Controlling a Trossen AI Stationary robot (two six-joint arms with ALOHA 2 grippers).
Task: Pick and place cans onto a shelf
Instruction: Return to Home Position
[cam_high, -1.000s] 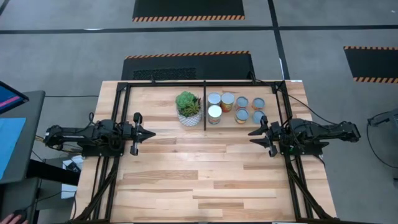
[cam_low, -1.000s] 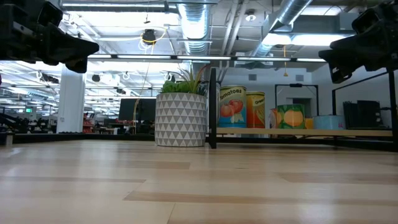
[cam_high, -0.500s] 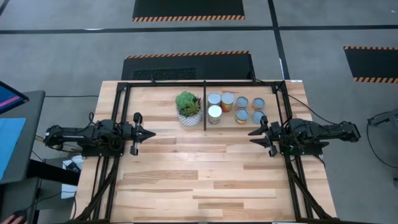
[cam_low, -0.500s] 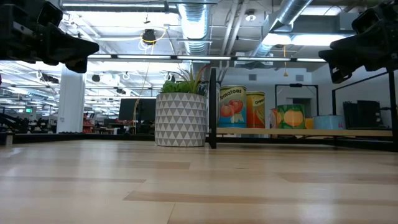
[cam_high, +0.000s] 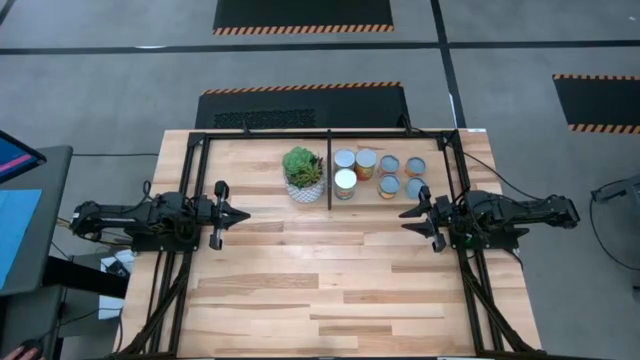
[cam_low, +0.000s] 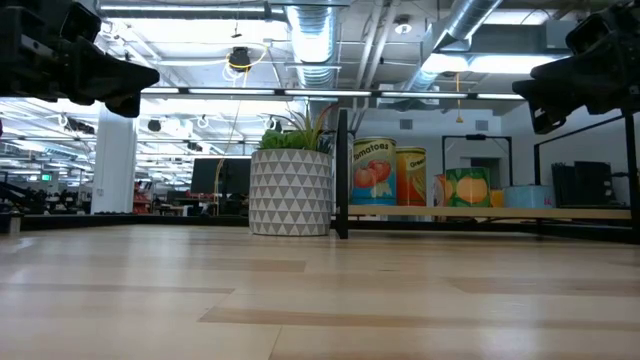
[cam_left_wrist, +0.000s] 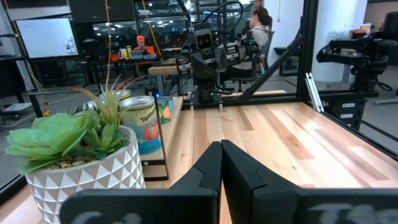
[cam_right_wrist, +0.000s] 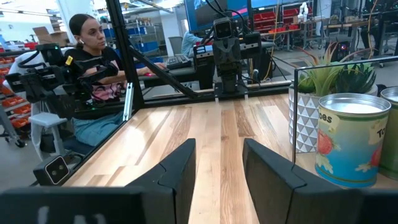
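Several cans (cam_high: 380, 172) stand upright on their bases in a cluster on the shelf (cam_high: 260, 136), just right of its thin centre bar (cam_high: 329, 180). They also show in the low view (cam_low: 374, 172). My left gripper (cam_high: 243, 212) is shut and empty, level above the table's left part, pointing toward the table's right edge; its fingers meet in the left wrist view (cam_left_wrist: 221, 152). My right gripper (cam_high: 405, 213) is open and empty at the table's right part, pointing left, near the cans' front side; one can (cam_right_wrist: 348, 140) shows beside it.
A green succulent in a white patterned pot (cam_high: 303, 172) stands just left of the centre bar. Black frame tubes (cam_high: 170, 290) run along the table's left and right sides under both arms. People sit beyond the table's edge (cam_right_wrist: 93, 56). Bare wood lies between the grippers (cam_high: 320, 260).
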